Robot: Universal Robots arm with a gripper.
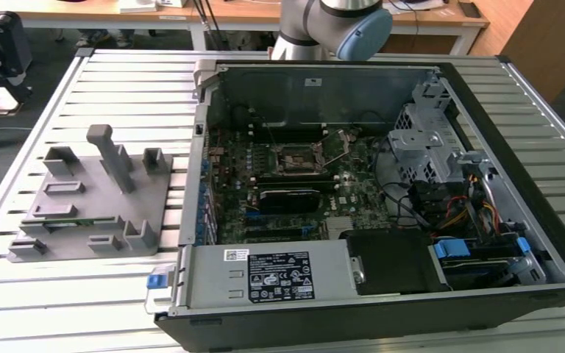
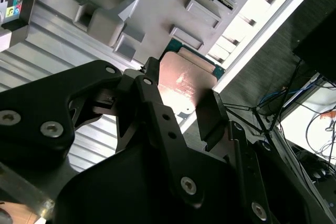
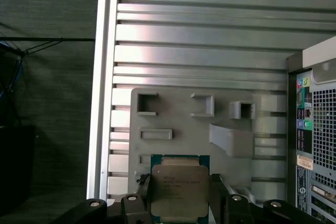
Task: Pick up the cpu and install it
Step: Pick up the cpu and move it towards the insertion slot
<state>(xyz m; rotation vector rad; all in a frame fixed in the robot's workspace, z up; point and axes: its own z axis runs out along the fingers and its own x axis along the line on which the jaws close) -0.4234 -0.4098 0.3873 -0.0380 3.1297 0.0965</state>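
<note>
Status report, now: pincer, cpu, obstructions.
Pincer shut on cpu. Chip clear of grey fixture tray, outside the computer case. No obstruction seen near it.

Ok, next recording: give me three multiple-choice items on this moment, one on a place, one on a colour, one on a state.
1. Where is the cpu?
A) seated in its socket
B) held in the end effector
C) lying on the floor

2. What colour is the parts holder beside the computer case?
A) grey
B) red
C) yellow

3. How is the computer case?
A) closed
B) open, motherboard exposed
C) turned face down

Answers:
1 B: both wrist views show it clamped from two sides.
2 A: the exterior view shows it plain grey.
3 B: the exterior view looks straight onto the board inside.
</note>
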